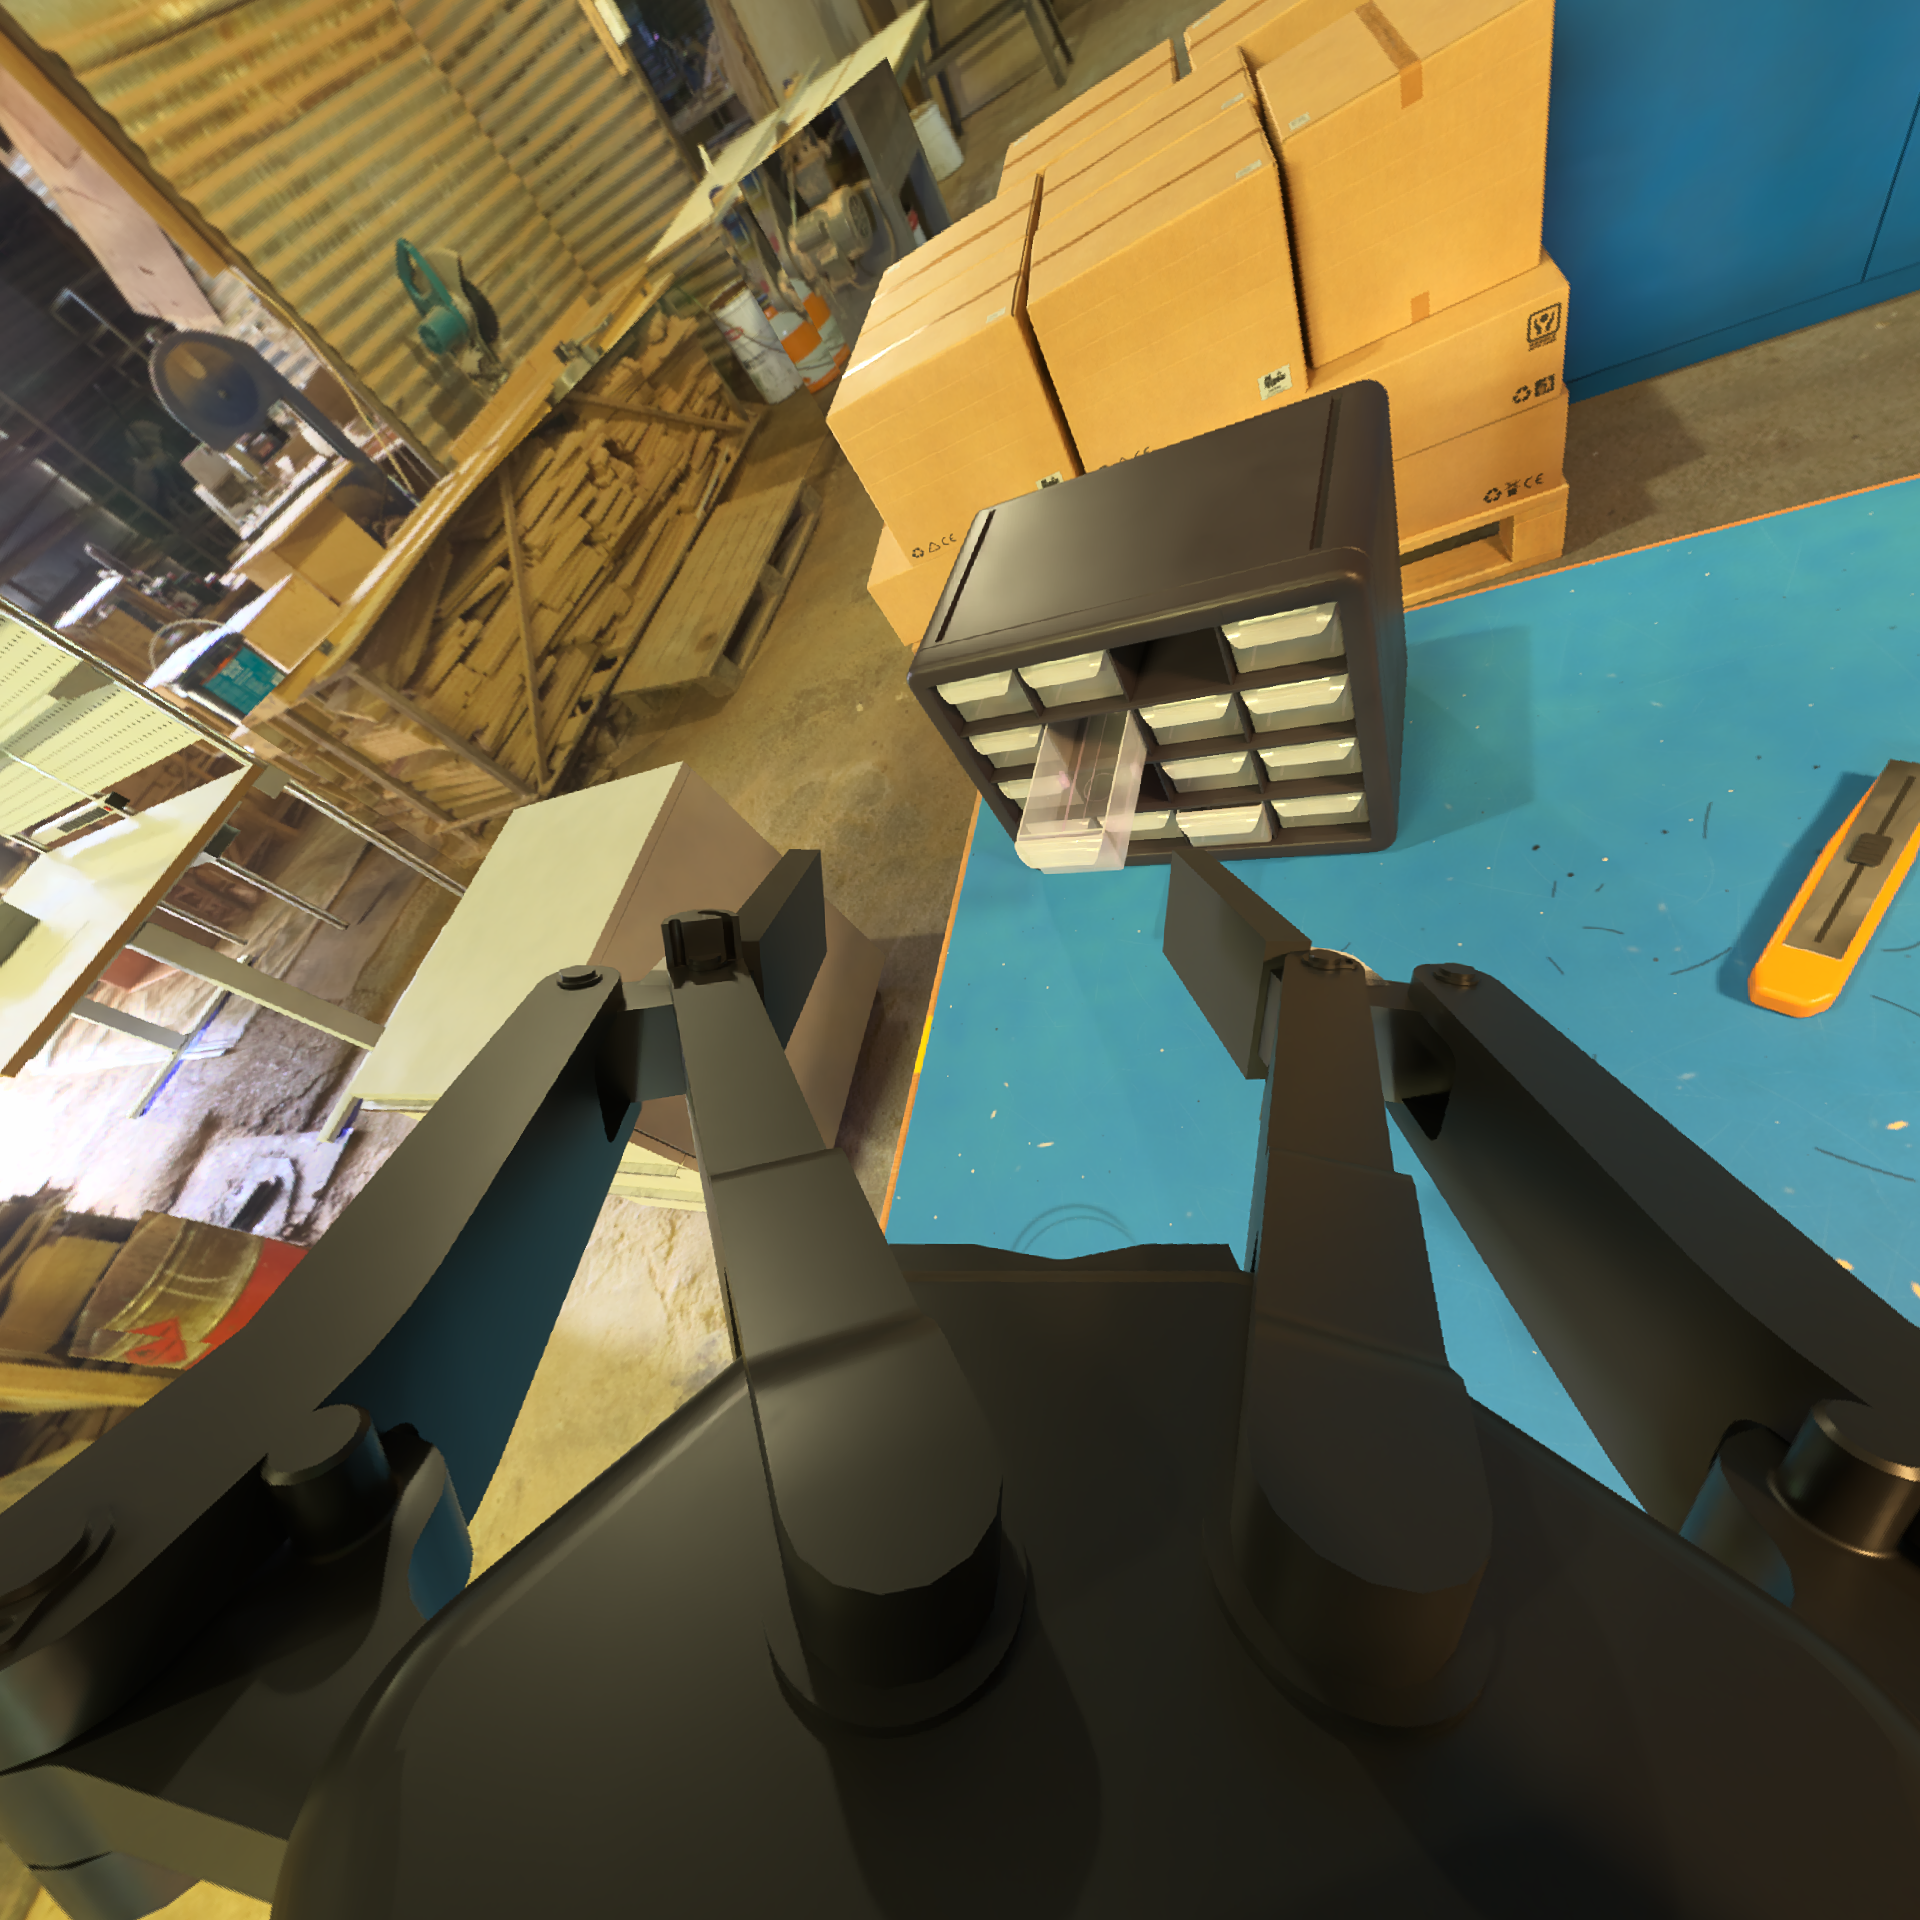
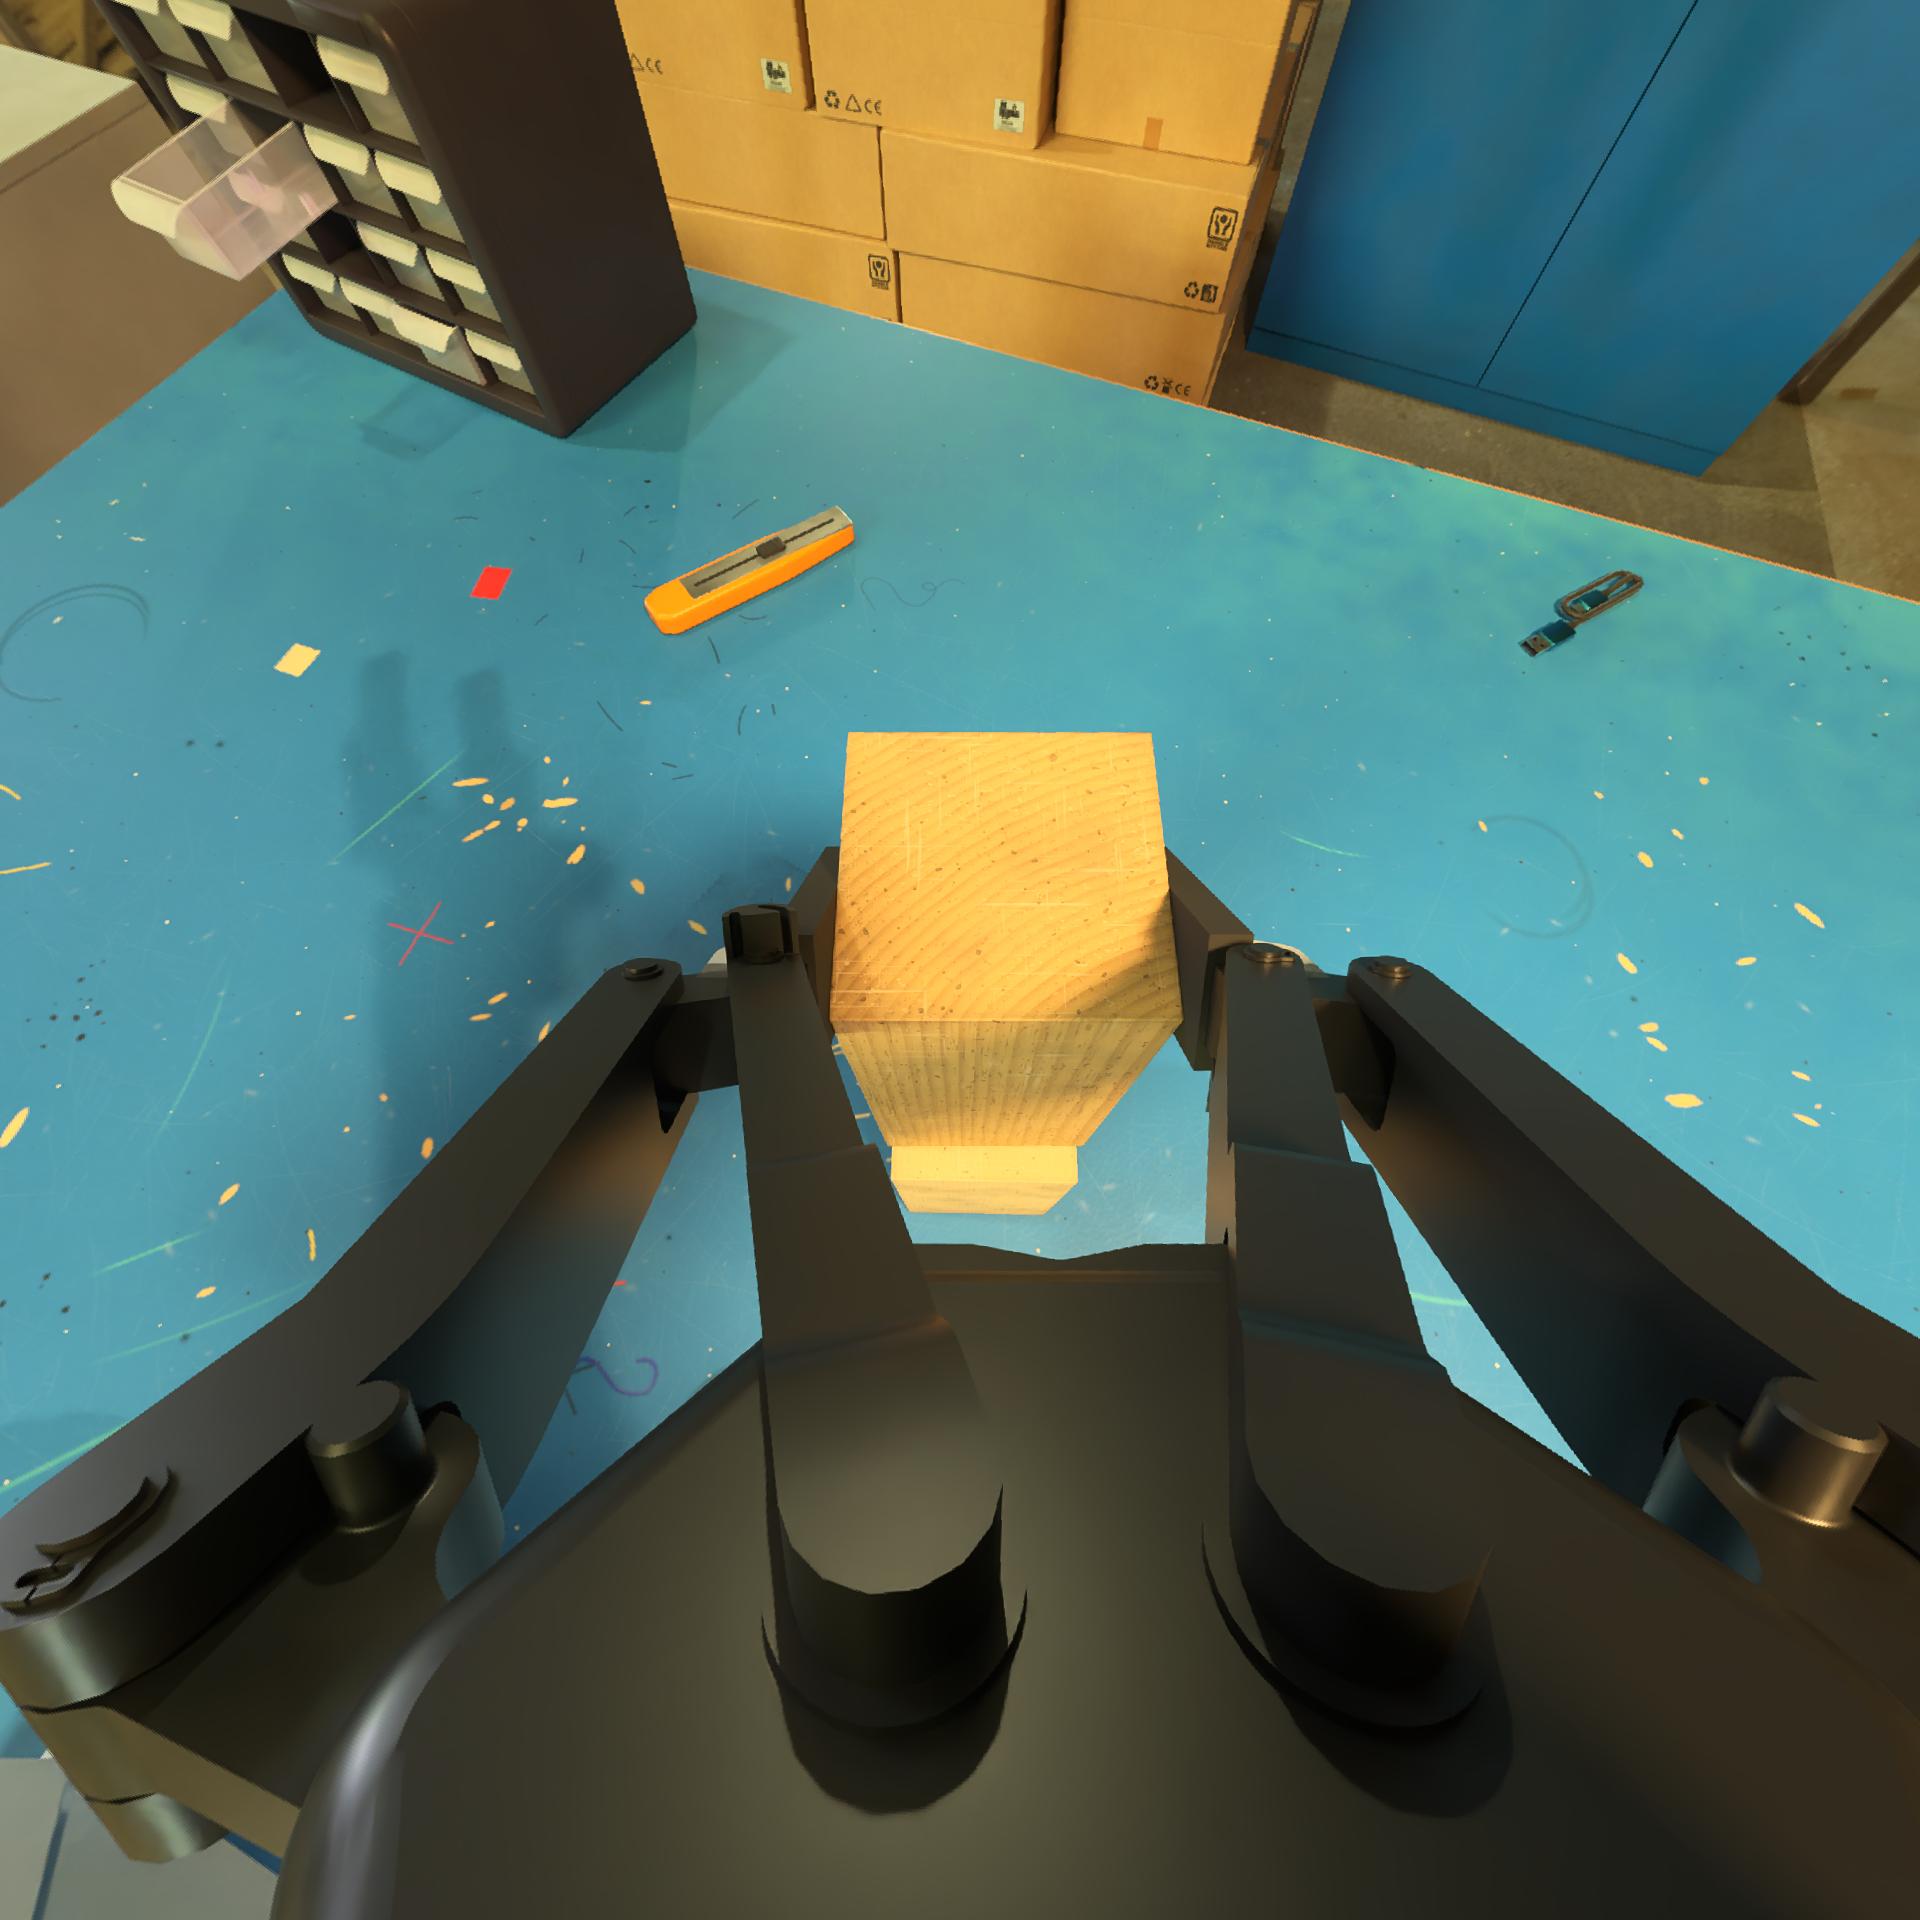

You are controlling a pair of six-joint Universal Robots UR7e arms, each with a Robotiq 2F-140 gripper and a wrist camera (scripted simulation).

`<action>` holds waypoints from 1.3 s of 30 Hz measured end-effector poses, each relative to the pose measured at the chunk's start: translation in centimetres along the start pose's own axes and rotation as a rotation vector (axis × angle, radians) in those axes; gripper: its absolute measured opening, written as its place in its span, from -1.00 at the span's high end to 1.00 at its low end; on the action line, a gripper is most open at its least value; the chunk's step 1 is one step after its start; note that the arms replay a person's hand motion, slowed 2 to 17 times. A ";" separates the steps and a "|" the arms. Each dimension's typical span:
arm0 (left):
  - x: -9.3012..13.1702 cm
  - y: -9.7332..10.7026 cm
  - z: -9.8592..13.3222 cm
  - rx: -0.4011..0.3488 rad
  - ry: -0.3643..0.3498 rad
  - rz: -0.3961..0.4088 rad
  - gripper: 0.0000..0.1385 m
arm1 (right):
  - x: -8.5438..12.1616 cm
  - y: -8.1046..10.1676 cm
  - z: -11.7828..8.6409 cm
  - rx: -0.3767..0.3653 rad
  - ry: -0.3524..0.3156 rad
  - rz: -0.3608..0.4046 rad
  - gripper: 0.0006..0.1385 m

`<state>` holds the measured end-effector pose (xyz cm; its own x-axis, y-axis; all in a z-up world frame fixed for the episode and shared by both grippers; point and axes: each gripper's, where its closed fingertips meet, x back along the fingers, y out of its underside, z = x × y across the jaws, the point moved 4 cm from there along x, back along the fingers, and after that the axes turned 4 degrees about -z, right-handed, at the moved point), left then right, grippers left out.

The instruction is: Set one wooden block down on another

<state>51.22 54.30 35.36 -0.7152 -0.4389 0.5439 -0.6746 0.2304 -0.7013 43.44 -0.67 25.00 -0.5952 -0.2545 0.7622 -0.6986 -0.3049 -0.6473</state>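
Two blocks show in the right wrist view: the right gripper [image 2: 1003, 951] is closed on a wooden block [image 2: 997, 894], its fingers pressed against the left and right faces, and a second block [image 2: 982, 1179] lies on the blue table [image 2: 1351, 727] below and nearer the camera, only a pale strip of it visible under the held one. Whether the two touch yet I cannot tell; the lower one looks to sit a little apart beneath.

Main risk, as I judge it, is misalignment. The lower block peeks out only on the near side, so the held block may sit too far back over it; released like that, it could land on an edge, tip and slide off. Letting go while there is a gap would make it drop and bounce, maybe knocking the lower block aside. Pressing down too hard could shove the lower block along the table.

The left gripper [image 1: 992, 961] hangs empty over the table's left edge, fingers spread wide, facing the dark drawer cabinet [image 1: 1164, 623], which has one clear drawer [image 1: 1075, 805] pulled out. It is well apart from the blocks and poses little danger unless it swings in.

An orange knife [image 2: 748, 571] lies farther off on the table, a small cable [image 2: 1579, 613] far right; neither is near enough to interfere
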 end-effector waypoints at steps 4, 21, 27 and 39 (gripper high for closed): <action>0.0 0.2 -0.1 0.003 -0.001 -0.004 -0.25 | 0.0 0.0 0.0 0.000 0.000 0.000 0.00; 0.1 -0.1 -0.6 0.006 -0.016 0.004 -0.25 | 0.0 0.0 0.0 0.000 0.001 0.000 0.00; 0.2 -0.2 -0.7 0.004 -0.019 0.008 -0.25 | 0.0 0.0 0.0 0.000 0.001 0.000 0.00; 0.2 -0.2 -0.8 0.003 -0.023 0.010 -0.25 | 0.0 0.0 0.0 -0.001 0.003 0.000 0.00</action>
<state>51.07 54.84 36.03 -0.7175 -0.4566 0.5260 -0.6669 0.2324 -0.7080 43.43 -0.65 25.00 -0.5967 -0.2518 0.7619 -0.6988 -0.3038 -0.6476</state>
